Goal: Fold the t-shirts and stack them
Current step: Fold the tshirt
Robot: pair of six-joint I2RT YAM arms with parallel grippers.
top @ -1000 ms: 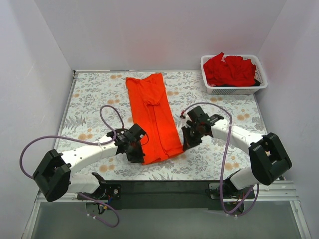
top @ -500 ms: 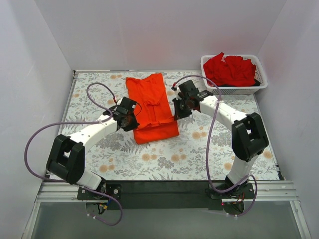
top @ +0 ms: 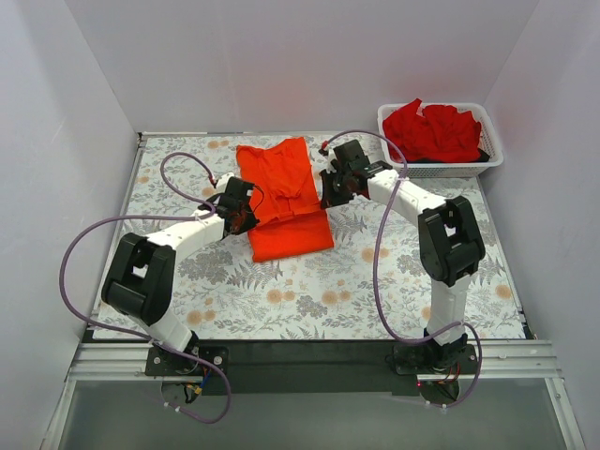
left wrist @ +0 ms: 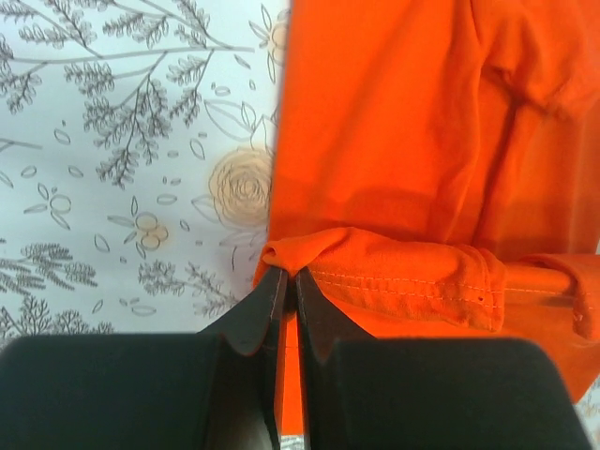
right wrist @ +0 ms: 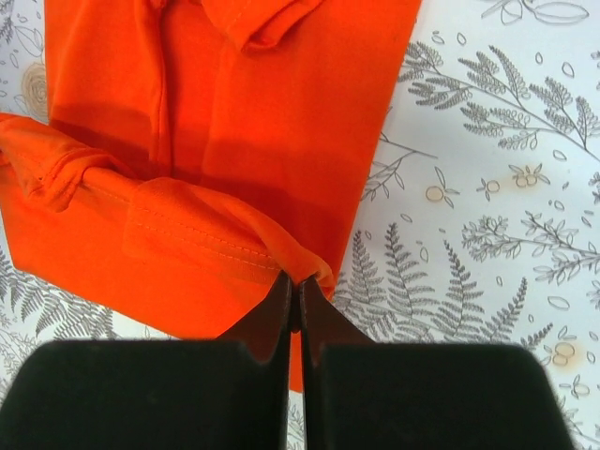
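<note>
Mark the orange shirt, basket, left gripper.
orange shirt (top: 284, 202), top external view, middle of the cloth.
basket (top: 441, 170), top external view, near white wall.
left gripper (left wrist: 289, 277), left wrist view, between fingertips pinching hem.

Left fingers (top: 250, 215) and right fingers (top: 325, 195) touch orange-red t-shirt (top: 284, 192).

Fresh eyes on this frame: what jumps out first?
The bright orange t-shirt lies in the middle of the floral table, its near hem lifted over the rest. The left gripper and right gripper are each shut on a corner of that hem. At the far right corner, a white mesh basket holds a heap of deeper red t-shirts.
</note>
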